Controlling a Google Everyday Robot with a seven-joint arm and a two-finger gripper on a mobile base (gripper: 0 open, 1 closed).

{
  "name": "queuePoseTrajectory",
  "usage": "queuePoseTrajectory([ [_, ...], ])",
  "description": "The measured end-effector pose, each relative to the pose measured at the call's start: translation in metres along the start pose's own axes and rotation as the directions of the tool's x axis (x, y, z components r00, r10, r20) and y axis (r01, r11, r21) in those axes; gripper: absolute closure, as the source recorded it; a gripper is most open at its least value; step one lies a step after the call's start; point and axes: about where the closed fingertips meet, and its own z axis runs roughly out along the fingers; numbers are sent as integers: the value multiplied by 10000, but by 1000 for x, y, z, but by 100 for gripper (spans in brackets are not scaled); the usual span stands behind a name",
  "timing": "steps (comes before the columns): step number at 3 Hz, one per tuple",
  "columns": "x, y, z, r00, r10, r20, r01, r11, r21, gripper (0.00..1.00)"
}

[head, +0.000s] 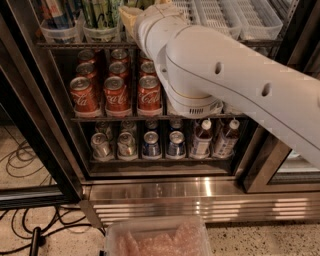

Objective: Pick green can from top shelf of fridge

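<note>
Green can [102, 12] stands in a clear tub [102, 34] on the left part of the top shelf [70, 45], top cropped out of view. Gripper [131, 16] is at shelf height just right of that tub, mostly hidden by the white arm [235, 85]; jaw state: can't tell. White slotted bins [250, 20] further right. Fridge [30, 100] holds red Coca-Cola cans [116, 95] one rack down, with silver-blue cans [150, 145] and bottles [201, 137] below.

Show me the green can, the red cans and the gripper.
green can [102, 12], camera view: patterned body.
red cans [116, 94], camera view: front middle can's label.
gripper [129, 17], camera view: pale tip at top shelf [60, 45], beside green can.
</note>
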Motion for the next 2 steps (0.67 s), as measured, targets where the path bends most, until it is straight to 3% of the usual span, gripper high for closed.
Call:
queuePoseTrajectory([
  [1, 0, 0, 0, 10000, 1, 2, -1, 10000, -2, 100],
  [2, -10, 13, -6, 9996, 118, 268, -109, 9994, -336, 100],
])
